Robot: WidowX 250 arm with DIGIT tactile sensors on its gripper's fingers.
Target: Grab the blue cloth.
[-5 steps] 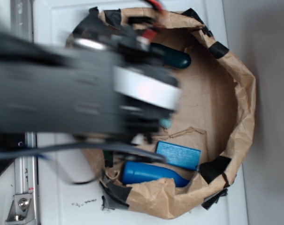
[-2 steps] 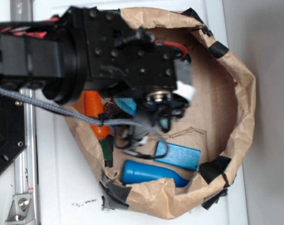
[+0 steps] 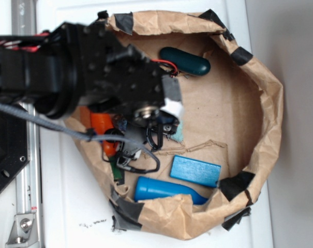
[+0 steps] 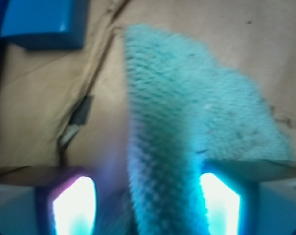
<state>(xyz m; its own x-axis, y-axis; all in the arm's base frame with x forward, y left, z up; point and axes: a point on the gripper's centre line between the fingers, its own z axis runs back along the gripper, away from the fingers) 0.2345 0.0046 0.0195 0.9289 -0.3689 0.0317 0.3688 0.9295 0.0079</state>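
The gripper sat low over the brown paper floor, its 2 glowing fingertips spread wide on either side of the blue cloth. The cloth ran up between them, a raised fold in the gap, though no pinch on it could be made out. From the exterior view only a sliver of the blue cloth peeked out from under the black arm, near the middle of the paper bag. The blue block lay just beside it, with the blue bottle below that. The orange carrot sat under the arm, and a dark teal capsule rested near the far wall.
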